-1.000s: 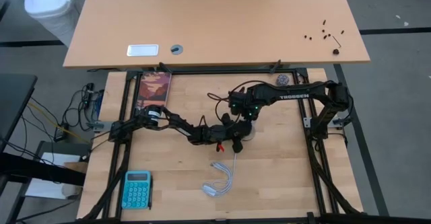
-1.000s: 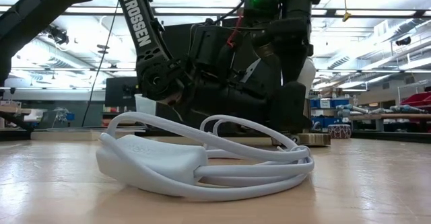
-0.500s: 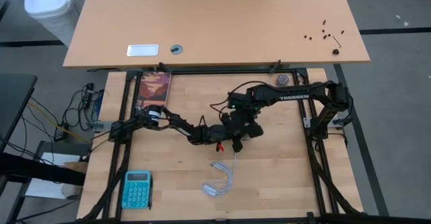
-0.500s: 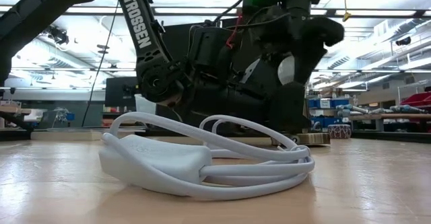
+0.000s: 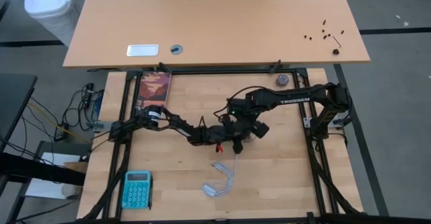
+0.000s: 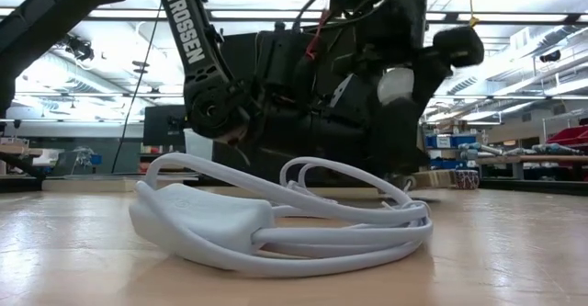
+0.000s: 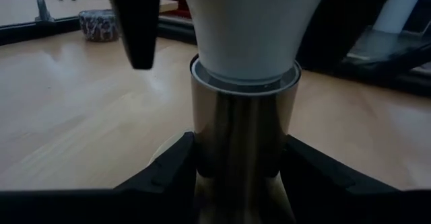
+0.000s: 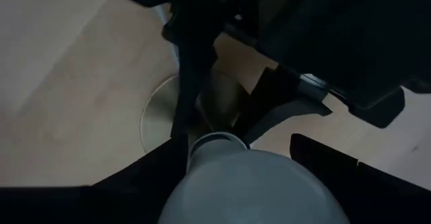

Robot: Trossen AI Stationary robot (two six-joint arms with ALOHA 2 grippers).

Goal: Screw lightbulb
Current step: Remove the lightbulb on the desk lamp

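since the earlier frame the right gripper (image 5: 248,131) had rotated at frame centre, fingers clasping the small white pear-shaped lightbulb (image 7: 250,25) seated in the brass socket collar (image 7: 241,133), itself pinched by the left gripper (image 5: 237,142); mid-screwing, i judged, calling for regrasping next.

White lightbulb (image 7: 246,29) upright in socket (image 7: 242,126)

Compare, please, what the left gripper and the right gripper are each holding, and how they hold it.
The left gripper clamps the brassy socket low at table level; the right gripper grips the white lightbulb from above. The left's jaws stand narrower than the right's. Both are dark two-finger grippers meeting mid-table.
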